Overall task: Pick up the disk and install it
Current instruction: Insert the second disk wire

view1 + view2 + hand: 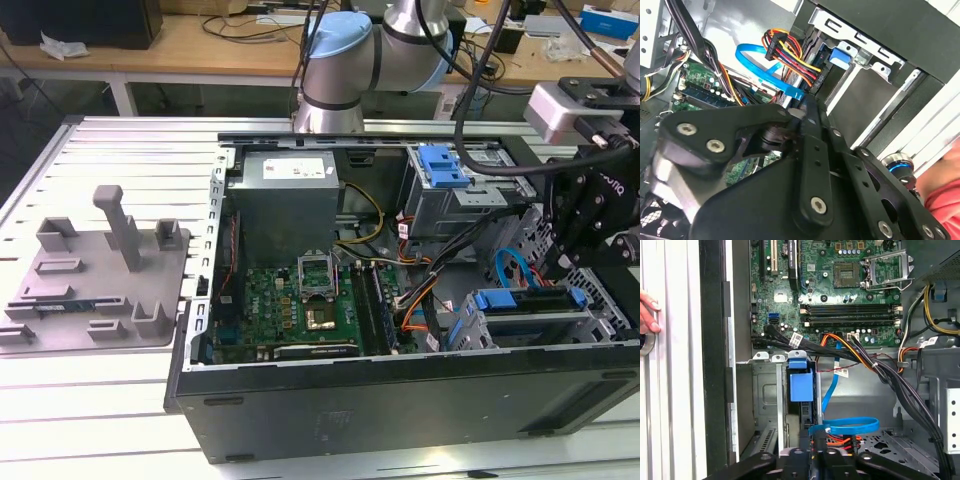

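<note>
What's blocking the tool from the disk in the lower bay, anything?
Likely nothing solid: the tool hangs close over the disk, case side open. The blue cable loops nearby and could snag.

Ribbed aluminium table (pixel 120 420); behind it, cluttered wooden bench (pixel 200 45)

Table (pixel 120 160): ribbed, silver metal.
On it: open computer case (pixel 400 400); grey plastic tray (pixel 100 280) just beside, at exterior view's left.
</note>
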Available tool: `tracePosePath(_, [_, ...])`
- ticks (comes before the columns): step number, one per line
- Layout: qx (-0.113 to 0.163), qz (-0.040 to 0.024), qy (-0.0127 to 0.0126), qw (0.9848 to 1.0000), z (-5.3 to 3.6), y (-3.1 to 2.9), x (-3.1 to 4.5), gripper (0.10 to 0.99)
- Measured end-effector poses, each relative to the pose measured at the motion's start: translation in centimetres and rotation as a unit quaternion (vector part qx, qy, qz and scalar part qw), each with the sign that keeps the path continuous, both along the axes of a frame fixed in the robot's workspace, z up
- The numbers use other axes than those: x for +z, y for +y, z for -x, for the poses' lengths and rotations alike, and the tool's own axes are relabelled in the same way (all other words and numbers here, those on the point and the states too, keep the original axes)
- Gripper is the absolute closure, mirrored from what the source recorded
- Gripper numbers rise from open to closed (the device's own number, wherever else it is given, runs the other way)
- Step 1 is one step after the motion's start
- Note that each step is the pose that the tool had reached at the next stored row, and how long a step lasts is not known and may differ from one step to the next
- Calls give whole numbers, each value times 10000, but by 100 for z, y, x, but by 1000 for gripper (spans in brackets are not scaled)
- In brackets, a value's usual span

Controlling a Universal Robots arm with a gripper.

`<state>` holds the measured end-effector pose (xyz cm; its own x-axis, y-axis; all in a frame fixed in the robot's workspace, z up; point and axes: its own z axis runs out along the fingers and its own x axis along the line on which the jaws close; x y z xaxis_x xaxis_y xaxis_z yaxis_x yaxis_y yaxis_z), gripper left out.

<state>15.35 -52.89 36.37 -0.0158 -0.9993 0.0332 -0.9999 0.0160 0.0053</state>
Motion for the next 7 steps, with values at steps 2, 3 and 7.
tracePosePath(2, [0,0,0,10000,0,0,1,980])
tracePosePath(3, [0,0,0,10000,0,0,2,980])
tracePosePath(7, [0,0,0,10000,0,1,3,980])
